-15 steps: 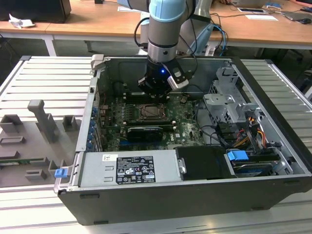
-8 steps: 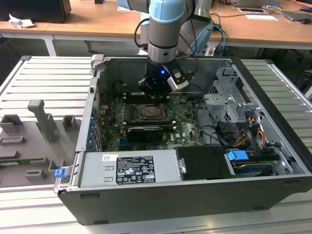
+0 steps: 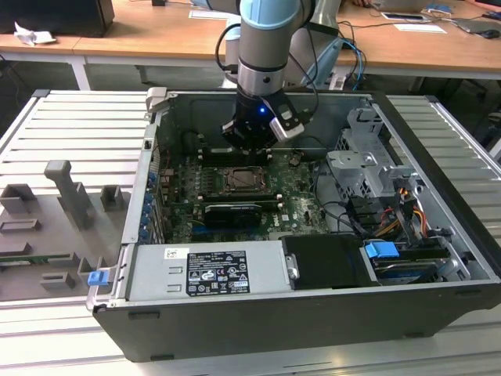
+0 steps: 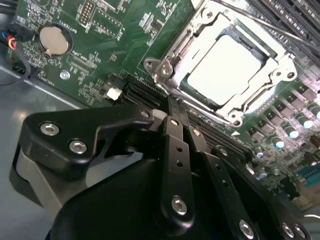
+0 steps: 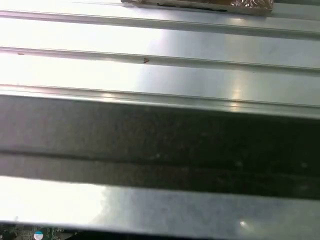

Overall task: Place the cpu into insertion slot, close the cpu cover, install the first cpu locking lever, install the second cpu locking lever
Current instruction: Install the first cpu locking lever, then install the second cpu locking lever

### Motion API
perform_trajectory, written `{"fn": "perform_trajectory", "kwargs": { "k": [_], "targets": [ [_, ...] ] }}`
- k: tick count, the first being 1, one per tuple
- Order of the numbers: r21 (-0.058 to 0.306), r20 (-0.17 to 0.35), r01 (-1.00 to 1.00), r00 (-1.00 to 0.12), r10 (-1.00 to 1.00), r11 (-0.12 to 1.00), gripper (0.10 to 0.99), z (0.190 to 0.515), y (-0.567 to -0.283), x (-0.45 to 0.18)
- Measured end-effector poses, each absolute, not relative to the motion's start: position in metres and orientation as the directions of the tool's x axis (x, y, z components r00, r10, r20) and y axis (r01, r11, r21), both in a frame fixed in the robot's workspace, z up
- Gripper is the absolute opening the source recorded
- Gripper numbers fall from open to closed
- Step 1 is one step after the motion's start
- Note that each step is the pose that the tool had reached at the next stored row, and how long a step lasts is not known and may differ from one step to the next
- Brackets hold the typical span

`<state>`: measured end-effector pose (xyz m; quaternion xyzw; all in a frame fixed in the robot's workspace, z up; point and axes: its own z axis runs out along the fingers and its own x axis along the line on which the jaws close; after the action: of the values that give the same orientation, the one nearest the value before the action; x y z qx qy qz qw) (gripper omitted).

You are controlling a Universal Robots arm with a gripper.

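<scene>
Gripper: black body of our gripper [image 4: 168, 109] sits closest to us in the second wrist view; we cannot tell if it is spread or pressed together, and we see nothing held in it.
Where the gripper is: in the exterior view the gripper [image 3: 250, 146] hangs low inside the open computer case [image 3: 313, 313], over the green board [image 4: 100, 45].
Chip: the cpu [image 4: 225, 67] lies flat in the insertion slot [image 3: 239, 181], pale top up.
Cover: the cpu cover [image 4: 175, 52] looks shut down flat around the chip, and the chip shows through its square window.
Levers: we cannot tell from these pictures if the locking levers are hooked.
Which way: in the exterior view the slot lies just beside the gripper, on the side nearer that camera and a little to the exterior view's left.
How close: gripper and slot are near but apart; we see no touch.
Shape: chip and slot are square, so we see no long side to line up with.
Arm: we have one arm, and it is right by the slot.
Also near: long black slots [image 4: 142, 95] lie between the gripper and the cover in the second wrist view.
</scene>
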<state>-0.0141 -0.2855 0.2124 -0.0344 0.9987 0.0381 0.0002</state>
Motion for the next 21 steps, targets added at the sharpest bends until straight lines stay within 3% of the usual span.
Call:
{"fn": "perform_trajectory", "kwargs": {
  "k": [21],
  "targets": [
    [0.076,-0.003,-0.068,-0.998,-0.068,0.995,0.106,0.2123,-0.2943,-0.0142]
  ]
}}
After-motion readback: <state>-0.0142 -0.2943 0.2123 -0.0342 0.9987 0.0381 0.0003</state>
